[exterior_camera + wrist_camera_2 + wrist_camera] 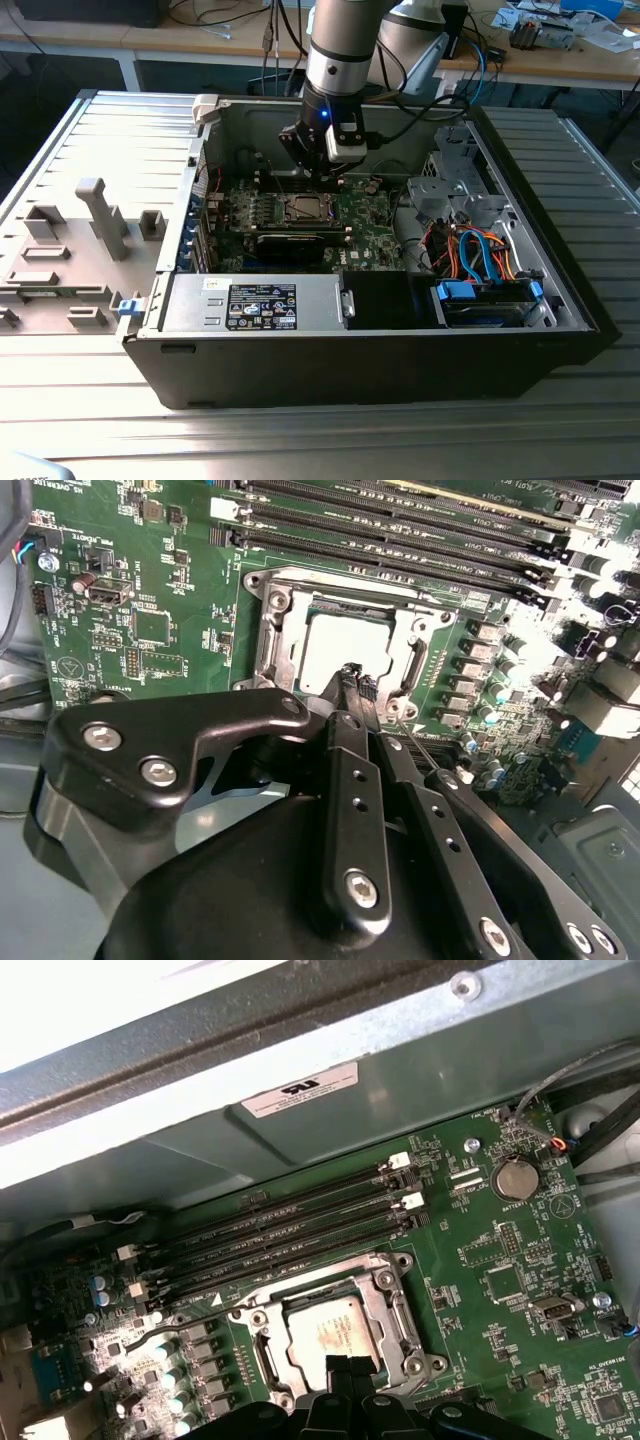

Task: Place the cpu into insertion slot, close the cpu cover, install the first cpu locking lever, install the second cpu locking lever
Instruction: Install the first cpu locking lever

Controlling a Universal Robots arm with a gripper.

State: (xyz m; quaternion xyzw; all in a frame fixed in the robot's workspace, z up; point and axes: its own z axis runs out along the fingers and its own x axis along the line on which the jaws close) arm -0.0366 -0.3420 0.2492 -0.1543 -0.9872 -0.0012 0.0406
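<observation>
Already the chip (345, 652) is seated in the socket (268, 630) under the closed cover (425, 630); the clenched, empty hand (355, 680) is held over a lever (425, 745).

A silvery-grey arm (340, 45) with a blue light, ending in a black gripper (352, 680) studded with silver screws.

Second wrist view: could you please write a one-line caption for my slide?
Gripper tips close together at the edge of the cpu cover, cpu seated in the socket on the green motherboard.
</observation>
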